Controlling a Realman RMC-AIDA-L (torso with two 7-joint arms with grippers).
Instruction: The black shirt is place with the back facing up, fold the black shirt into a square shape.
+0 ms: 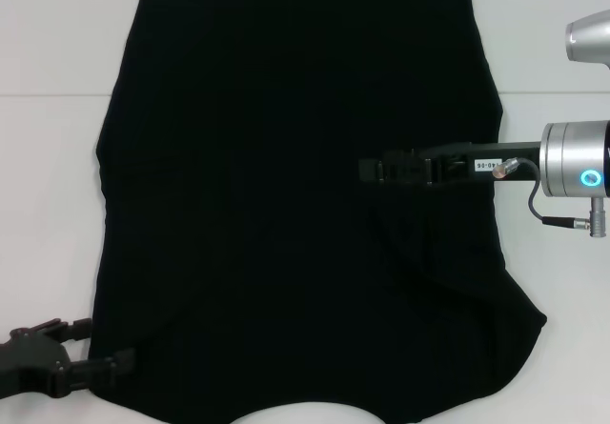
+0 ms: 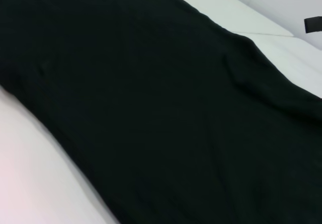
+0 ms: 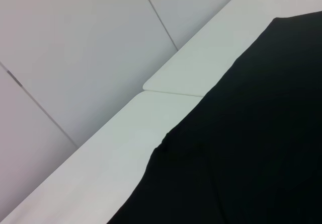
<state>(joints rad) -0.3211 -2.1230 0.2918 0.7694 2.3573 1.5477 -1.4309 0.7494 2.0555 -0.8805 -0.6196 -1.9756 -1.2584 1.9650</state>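
The black shirt point(image 1: 286, 205) lies spread flat on the white table point(image 1: 52, 205) and covers most of it, plain side up. Creases run across its near right part toward the corner. My right gripper point(image 1: 367, 170) reaches in from the right and hovers high over the shirt's right half. My left gripper point(image 1: 105, 348) sits at the shirt's near left corner, open, with one finger at the fabric's edge. In the left wrist view the black shirt point(image 2: 151, 108) fills most of the picture. The right wrist view shows the black shirt point(image 3: 251, 148) and its edge on the table.
Bare white table point(image 1: 562, 281) shows on both sides of the shirt. A seam between two tabletops point(image 3: 171, 93) runs near the shirt's far edge, with a grey wall point(image 3: 75, 43) behind. A small black part point(image 2: 313, 24) shows beyond the shirt.
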